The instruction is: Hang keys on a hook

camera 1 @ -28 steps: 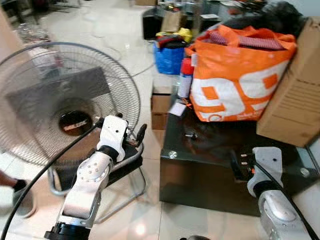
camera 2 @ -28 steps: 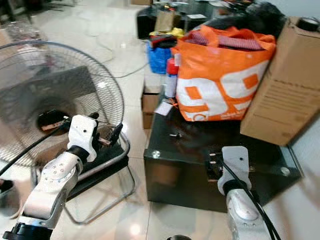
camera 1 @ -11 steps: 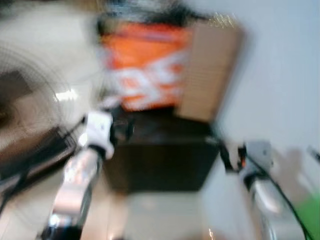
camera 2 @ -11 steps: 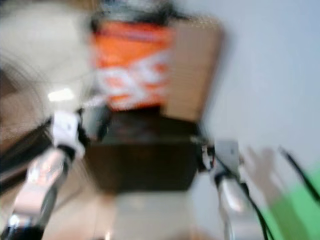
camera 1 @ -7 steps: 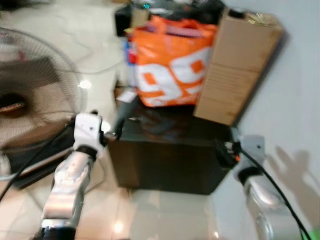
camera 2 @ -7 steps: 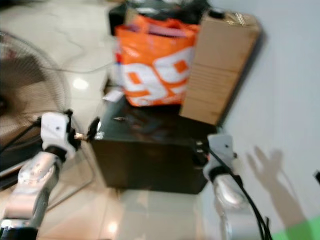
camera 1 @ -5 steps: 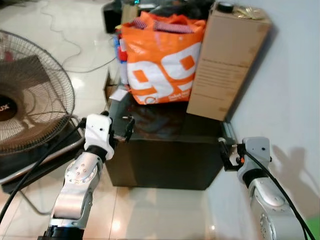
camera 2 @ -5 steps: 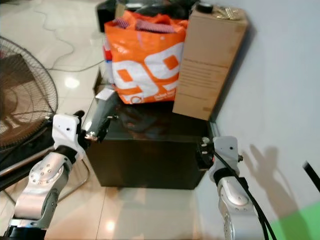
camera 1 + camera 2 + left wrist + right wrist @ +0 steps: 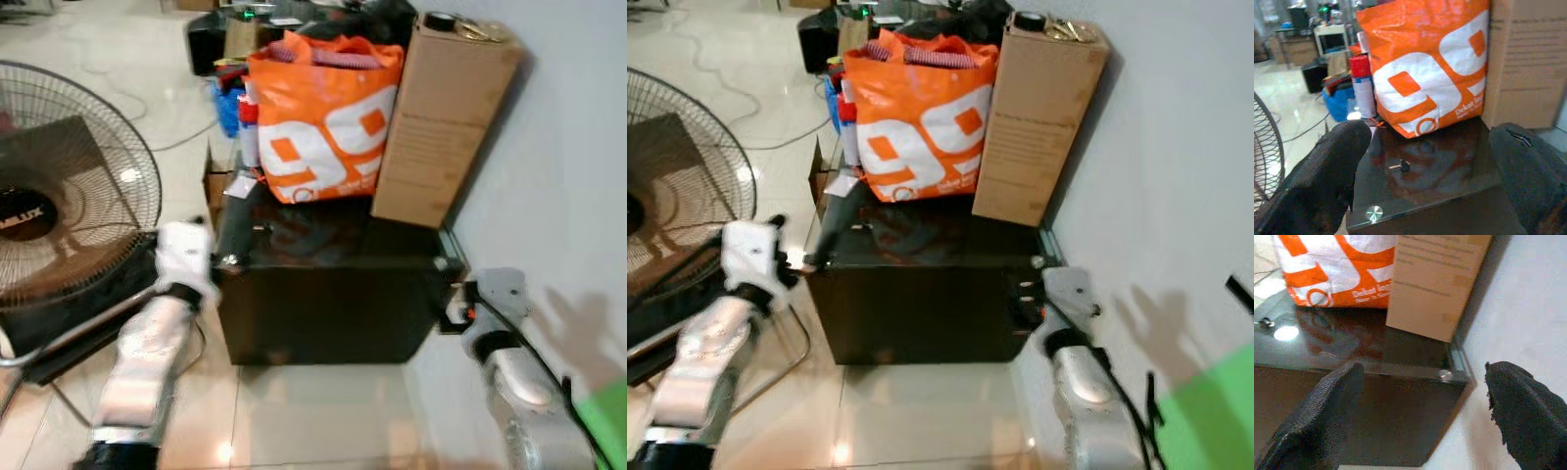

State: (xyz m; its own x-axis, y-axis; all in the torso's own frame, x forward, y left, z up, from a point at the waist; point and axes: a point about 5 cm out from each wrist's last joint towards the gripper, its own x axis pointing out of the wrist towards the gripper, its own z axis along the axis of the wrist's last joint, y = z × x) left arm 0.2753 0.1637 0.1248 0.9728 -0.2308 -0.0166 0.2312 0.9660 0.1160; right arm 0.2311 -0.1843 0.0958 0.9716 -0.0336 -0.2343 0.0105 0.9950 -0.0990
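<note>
A small bunch of keys [image 9: 1399,166] lies on the dark glass table [image 9: 323,294], near its left side in front of the orange bag [image 9: 328,117]; the keys [image 9: 260,228] look tiny from the head. My left gripper [image 9: 1431,133] is open at the table's left front corner, pointing at the keys a short way off. The left gripper [image 9: 227,240] is blurred in the head views. My right gripper [image 9: 1423,371] is open and empty at the table's right front corner, close to the wall. In the right wrist view the keys [image 9: 1265,323] sit at the left edge.
A tall cardboard box [image 9: 441,117] stands on the table beside the bag. A red spray can [image 9: 1362,85] stands behind the bag's left side. A large floor fan [image 9: 59,225] is on my left. A white wall [image 9: 578,196] closes the right side. Clutter lies on the floor behind.
The camera swung right from the fan to face the table, then steadied. My left arm has shifted slightly at the table's left corner and is blurred now. The keys lie where they were.
</note>
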